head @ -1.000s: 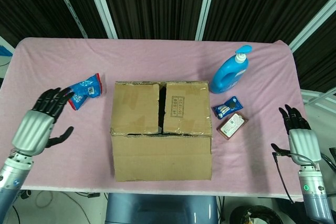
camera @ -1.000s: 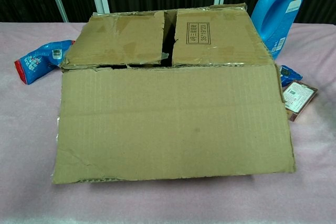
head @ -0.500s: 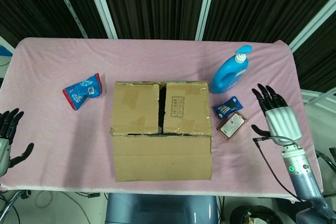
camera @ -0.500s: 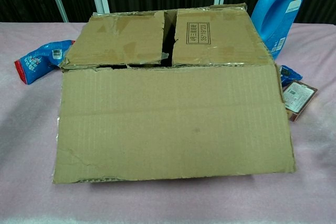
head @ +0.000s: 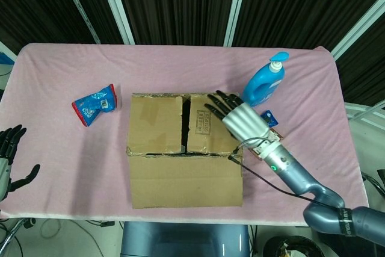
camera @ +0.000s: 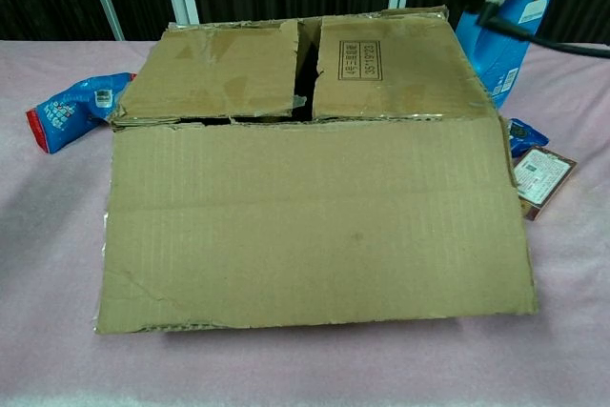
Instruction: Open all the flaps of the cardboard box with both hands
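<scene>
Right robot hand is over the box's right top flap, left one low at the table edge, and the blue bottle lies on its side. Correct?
Not quite: the head view shows the bottle standing upright. The right robot hand over the box and the left robot hand are as stated.

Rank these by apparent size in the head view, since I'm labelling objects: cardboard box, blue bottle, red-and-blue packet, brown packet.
1. cardboard box
2. blue bottle
3. red-and-blue packet
4. brown packet, partly hidden by the right hand, so unsure.

Bright, even overhead light, soft shadows, no glare, both views sharp.
</scene>
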`<action>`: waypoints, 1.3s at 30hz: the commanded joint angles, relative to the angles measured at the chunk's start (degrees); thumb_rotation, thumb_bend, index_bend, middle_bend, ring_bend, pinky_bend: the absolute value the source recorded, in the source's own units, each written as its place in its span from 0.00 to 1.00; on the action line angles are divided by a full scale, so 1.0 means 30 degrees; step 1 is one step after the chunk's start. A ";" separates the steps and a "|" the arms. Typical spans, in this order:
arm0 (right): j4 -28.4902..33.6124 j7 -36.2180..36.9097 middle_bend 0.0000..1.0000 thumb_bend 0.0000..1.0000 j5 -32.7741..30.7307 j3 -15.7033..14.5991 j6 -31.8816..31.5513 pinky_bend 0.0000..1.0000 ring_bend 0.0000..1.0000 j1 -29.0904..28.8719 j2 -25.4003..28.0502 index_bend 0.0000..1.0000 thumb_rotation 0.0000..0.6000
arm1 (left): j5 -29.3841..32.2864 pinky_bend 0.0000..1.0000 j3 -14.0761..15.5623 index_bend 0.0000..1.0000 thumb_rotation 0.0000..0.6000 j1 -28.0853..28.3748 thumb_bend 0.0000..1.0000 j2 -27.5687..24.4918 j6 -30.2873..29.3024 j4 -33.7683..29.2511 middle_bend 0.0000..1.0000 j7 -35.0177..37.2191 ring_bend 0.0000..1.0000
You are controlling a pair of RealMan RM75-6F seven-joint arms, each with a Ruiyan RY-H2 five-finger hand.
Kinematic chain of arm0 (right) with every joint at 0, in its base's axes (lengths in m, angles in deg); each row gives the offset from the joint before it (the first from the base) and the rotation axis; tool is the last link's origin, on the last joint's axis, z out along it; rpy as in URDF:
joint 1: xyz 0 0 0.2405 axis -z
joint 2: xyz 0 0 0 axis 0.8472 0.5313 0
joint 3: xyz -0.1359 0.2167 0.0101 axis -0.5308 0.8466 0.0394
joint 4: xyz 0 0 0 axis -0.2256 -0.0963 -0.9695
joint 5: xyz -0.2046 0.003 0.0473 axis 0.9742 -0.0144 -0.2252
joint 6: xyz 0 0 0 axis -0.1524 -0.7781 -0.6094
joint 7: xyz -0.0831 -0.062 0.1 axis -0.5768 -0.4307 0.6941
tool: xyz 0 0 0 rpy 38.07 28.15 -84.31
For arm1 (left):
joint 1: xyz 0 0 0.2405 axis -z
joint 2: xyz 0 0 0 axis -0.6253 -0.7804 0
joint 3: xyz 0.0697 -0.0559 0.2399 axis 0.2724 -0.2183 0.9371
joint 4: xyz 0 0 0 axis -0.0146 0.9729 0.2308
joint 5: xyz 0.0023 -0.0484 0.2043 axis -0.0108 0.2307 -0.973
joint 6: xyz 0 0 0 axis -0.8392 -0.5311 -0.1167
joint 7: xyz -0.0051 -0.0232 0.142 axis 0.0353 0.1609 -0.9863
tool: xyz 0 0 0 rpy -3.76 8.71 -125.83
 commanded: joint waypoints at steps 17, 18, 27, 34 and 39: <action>-0.4012 -0.1187 0.29 1.00 0.0192 -0.0716 0.3508 0.21 0.11 -0.4694 -0.3787 0.45 1.00 | 0.0309 0.06 -0.0368 0.00 1.00 -0.0026 0.27 -0.0106 0.0896 -0.0209 0.03 0.0471 0.00; -0.4069 -0.1211 0.29 1.00 0.0242 -0.0751 0.3500 0.21 0.11 -0.4787 -0.3846 0.45 1.00 | 0.0313 0.06 -0.0382 0.00 1.00 -0.0029 0.27 -0.0114 0.0921 -0.0210 0.03 0.0482 0.00; -0.4728 -0.1751 0.32 1.00 0.0338 -0.1110 0.3727 0.21 0.11 -0.5591 -0.4231 0.48 1.00 | 0.0300 0.06 -0.0481 0.00 1.00 -0.0044 0.27 -0.0192 0.1171 -0.0314 0.03 0.0597 0.00; -0.5481 -0.3609 0.43 1.00 0.1087 -0.1816 0.3820 0.21 0.11 -0.5987 -0.3943 0.61 1.00 | 0.0199 0.06 -0.0547 0.00 1.00 -0.0069 0.27 -0.0212 0.1179 -0.0280 0.03 0.0610 0.00; -0.5333 -0.4377 0.46 1.00 0.1155 -0.2049 0.3562 0.21 0.11 -0.5991 -0.3566 0.63 1.00 | 0.0154 0.06 -0.0585 0.00 1.00 -0.0111 0.27 -0.0230 0.1204 -0.0315 0.03 0.0646 0.00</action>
